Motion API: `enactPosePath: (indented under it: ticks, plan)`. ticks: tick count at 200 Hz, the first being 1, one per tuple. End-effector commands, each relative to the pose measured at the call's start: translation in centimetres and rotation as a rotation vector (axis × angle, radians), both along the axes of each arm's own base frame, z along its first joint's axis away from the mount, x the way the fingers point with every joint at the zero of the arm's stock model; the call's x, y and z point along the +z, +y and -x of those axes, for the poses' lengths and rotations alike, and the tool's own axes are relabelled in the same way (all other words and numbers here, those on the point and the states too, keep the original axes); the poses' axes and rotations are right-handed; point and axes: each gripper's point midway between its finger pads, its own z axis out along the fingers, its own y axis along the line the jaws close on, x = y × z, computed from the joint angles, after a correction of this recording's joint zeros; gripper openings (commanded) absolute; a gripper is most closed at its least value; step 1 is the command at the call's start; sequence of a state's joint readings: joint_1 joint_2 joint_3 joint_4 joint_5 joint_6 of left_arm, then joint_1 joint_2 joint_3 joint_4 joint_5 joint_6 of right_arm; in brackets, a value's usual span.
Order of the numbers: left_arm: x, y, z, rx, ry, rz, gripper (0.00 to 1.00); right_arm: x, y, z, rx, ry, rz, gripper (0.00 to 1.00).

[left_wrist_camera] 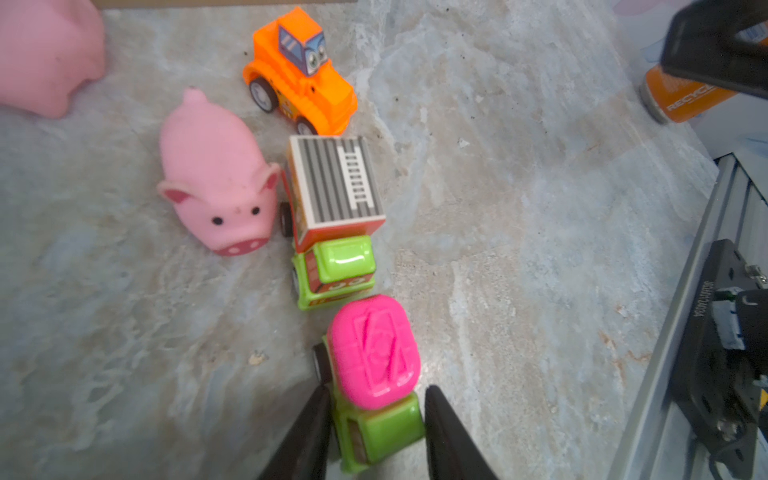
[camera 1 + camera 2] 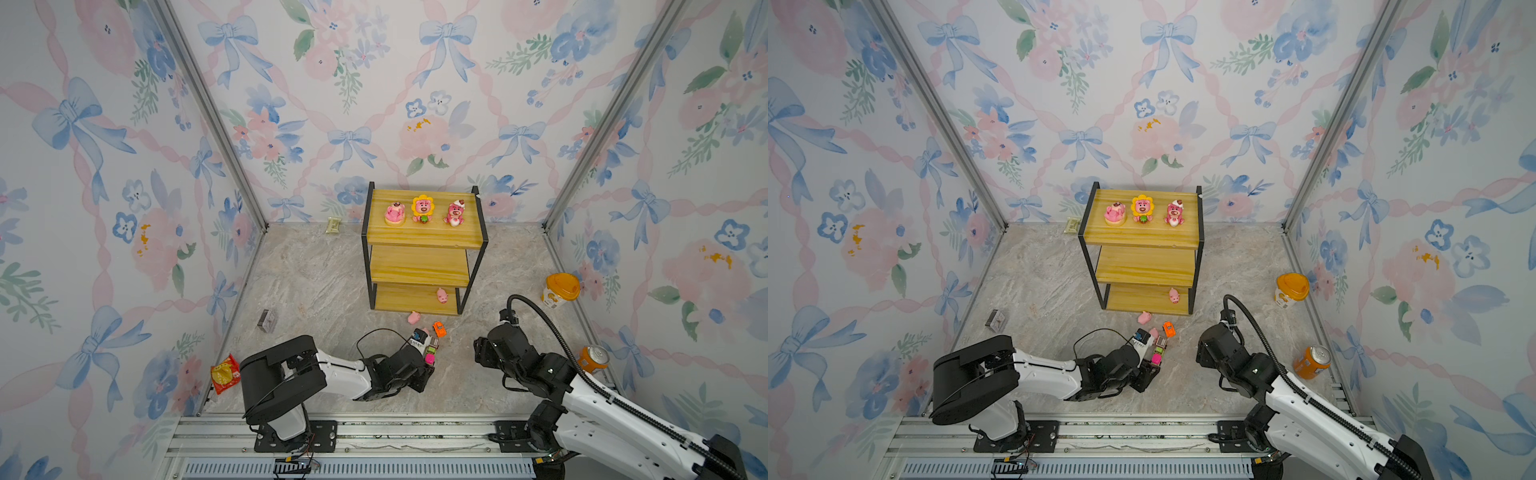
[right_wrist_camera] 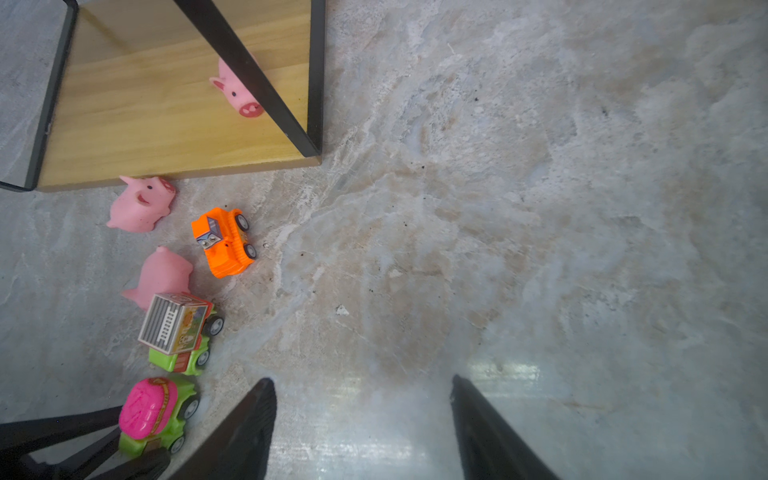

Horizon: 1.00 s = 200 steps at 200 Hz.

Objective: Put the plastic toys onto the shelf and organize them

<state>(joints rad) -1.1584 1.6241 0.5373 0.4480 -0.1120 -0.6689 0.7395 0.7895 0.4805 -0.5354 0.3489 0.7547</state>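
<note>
The left gripper point(image 1: 374, 397) pinched the pink-green car point(image 1: 372, 353) by its cab on the table point(image 1: 540, 249), jaws narrow; the right gripper point(image 3: 361, 384) hung wide open above the table.

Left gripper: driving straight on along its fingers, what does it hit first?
The pink-and-green plastic toy car, already between the jaws of the left gripper, which look closed on it. Beyond it, likely the green-cabbed toy truck with striped grey box.
</note>
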Motion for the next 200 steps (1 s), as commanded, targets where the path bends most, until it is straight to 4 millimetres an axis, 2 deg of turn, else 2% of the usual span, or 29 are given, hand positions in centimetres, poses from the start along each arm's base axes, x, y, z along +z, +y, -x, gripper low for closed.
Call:
enactPosePath:
  ticks: [1,25,68,119,163,200]
  plan:
    - [-2.1,0.8,0.1,0.016,0.035,-0.080,0.30,0.1,-0.4,-0.1,-0.005,-0.010,0.015,0.69]
    - [-2.7,0.6,0.3,0.009,0.054,-0.105,0.23,0.1,-0.5,-0.1,-0.005,-0.008,0.017,0.69]
    - [-2.6,1.0,0.5,0.000,0.060,-0.122,0.14,0.1,-0.8,0.0,-0.010,-0.009,0.020,0.69]
    - [-1.2,2.0,1.3,-0.016,0.041,-0.164,0.06,0.0,-1.0,0.1,-0.015,-0.009,0.021,0.69]
    - [1.8,2.1,1.3,-0.013,0.000,-0.119,0.04,0.0,-0.9,0.1,-0.015,-0.007,0.017,0.69]
    - [7.4,2.4,0.1,0.031,-0.112,-0.017,0.05,0.3,-1.1,0.1,-0.017,-0.013,0.020,0.69]
